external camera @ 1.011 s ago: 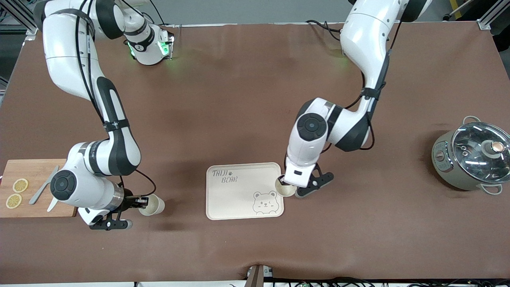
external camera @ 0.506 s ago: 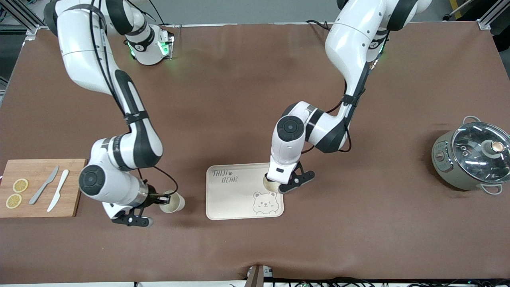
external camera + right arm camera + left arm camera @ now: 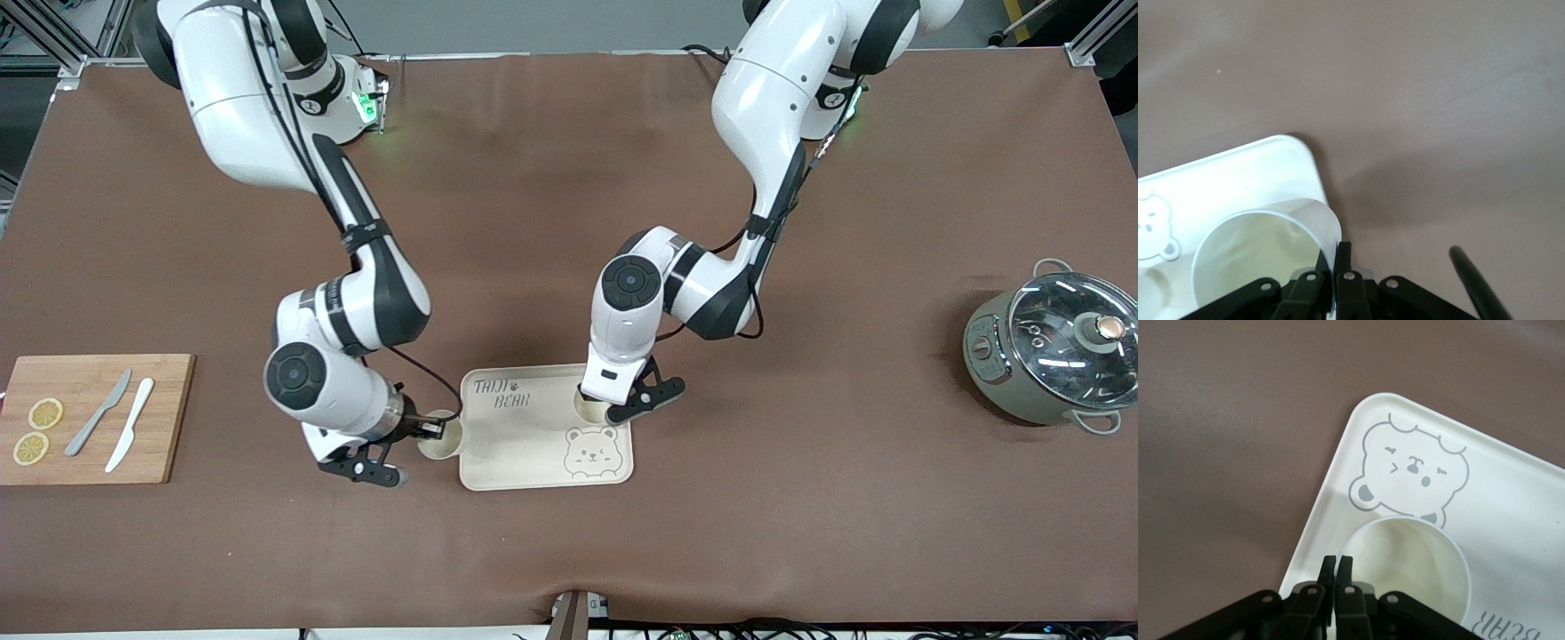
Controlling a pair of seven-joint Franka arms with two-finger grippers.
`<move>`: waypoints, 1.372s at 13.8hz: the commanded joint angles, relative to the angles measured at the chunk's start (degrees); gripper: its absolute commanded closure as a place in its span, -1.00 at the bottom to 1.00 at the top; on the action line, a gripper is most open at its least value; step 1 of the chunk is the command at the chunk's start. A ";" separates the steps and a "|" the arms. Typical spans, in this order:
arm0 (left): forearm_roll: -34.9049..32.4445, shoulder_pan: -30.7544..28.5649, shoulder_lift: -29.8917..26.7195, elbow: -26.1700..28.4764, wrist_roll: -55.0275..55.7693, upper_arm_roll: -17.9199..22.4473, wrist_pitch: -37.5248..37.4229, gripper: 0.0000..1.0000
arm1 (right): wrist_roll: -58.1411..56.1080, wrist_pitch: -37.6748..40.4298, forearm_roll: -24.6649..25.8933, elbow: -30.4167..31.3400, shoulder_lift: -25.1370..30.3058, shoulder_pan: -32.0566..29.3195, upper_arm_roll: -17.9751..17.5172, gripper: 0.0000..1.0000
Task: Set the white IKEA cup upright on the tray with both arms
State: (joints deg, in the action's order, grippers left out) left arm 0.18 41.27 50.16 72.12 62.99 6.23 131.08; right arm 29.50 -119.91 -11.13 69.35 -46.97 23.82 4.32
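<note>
Brown table [image 3: 551, 551]: both cups carried trayward; left gripper [image 3: 594, 411] jaws pinch cup [image 3: 589, 408] over tray [image 3: 524, 444], right gripper [image 3: 436, 430] jaws pinch second cup [image 3: 442, 438] beside it.

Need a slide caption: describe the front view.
Left gripper holds a cup over the tray; right gripper brings another cup.

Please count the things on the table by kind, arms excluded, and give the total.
Cups: 2
Tray: 1
Cutting board: 1
Knives: 2
Lemon slices: 2
Pot with glass lid: 1
Total: 9
</note>
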 commanded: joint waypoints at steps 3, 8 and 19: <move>-0.18 0.39 0.99 -1.37 0.91 0.53 0.58 0.15 | 5.20 -3.13 -0.91 -0.18 -0.48 2.89 0.61 1.00; -0.36 -0.05 -1.02 -1.02 0.64 0.53 0.32 -0.94 | 6.01 -6.56 -0.91 0.26 -2.59 4.82 0.52 1.00; 0.35 -8.04 -13.85 0.83 -12.87 0.89 -10.13 -1.00 | 5.92 -11.14 -0.82 0.43 -5.23 6.94 0.61 1.00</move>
State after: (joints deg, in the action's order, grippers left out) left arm 0.18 34.71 40.14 70.62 53.27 7.65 123.48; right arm 34.89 -129.94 -11.13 70.01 -51.71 29.92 4.34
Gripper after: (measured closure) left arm 0.000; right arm 0.956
